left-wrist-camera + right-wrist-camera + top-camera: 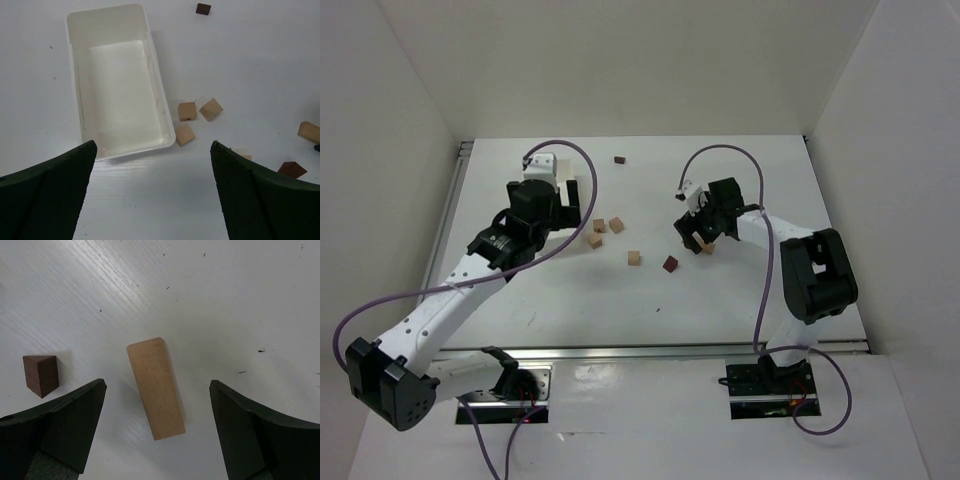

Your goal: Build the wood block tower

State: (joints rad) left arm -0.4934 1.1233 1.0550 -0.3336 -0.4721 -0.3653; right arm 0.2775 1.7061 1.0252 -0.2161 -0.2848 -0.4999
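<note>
Blocks (634, 258) Scattered Across White Table (740, 290)

The table is being enclosed by white walls (640, 60); blocks are lying unstacked mid-table. The right gripper (157, 384) is being held spread astride a plank (155, 388), the left gripper (153, 147) spread near a tray (75, 60).

The plank (155, 388) is pale bare wood with a faint grain, matt and smooth. The wedge (41, 374) near it is wood stained dark maroon, equally dull. The table (225, 300) is white, with a soft streaked sheen and small dark specks. The tray (105, 12) looks like thin, glossy white plastic. The left gripper (153, 147) has fingers (250, 200) of dark matt material with a fine mesh-like texture.
</note>
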